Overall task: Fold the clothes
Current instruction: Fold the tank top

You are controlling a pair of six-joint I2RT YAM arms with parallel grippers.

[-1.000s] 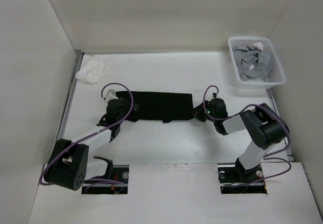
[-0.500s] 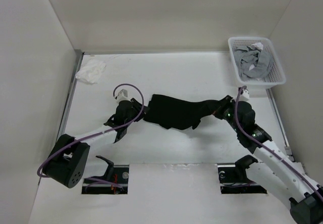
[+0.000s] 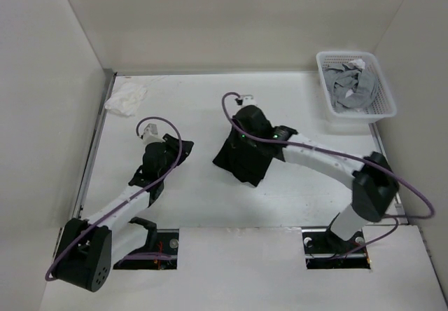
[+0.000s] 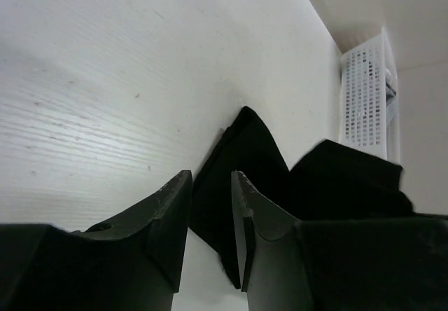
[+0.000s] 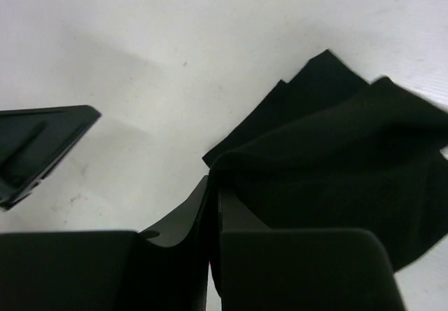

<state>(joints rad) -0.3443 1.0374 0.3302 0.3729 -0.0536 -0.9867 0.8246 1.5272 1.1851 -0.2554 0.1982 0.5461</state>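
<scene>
The black clothes (image 3: 245, 164) lie bunched and doubled over in the middle of the table, one edge lifted. My right gripper (image 3: 235, 143) reaches across from the right and is shut on that raised edge. In the right wrist view the jaws (image 5: 212, 181) pinch a fold of the clothes (image 5: 336, 143), which drape away to the right. My left gripper (image 3: 172, 153) stands a short way left of the clothes, apart from them. Its jaws (image 4: 211, 178) are open with nothing between them, and the clothes (image 4: 245, 157) lie on the table just beyond its fingertips.
A white basket (image 3: 350, 118) with grey garments (image 3: 353, 83) stands at the back right, also showing in the left wrist view as the basket (image 4: 364, 94). A small rumpled white cloth (image 3: 126, 99) lies at the back left. Walls close in the table on three sides.
My right gripper has carried the clothes' right end over to the left, doubling the spread garment into a bunch. My left gripper has let go of the left end.
</scene>
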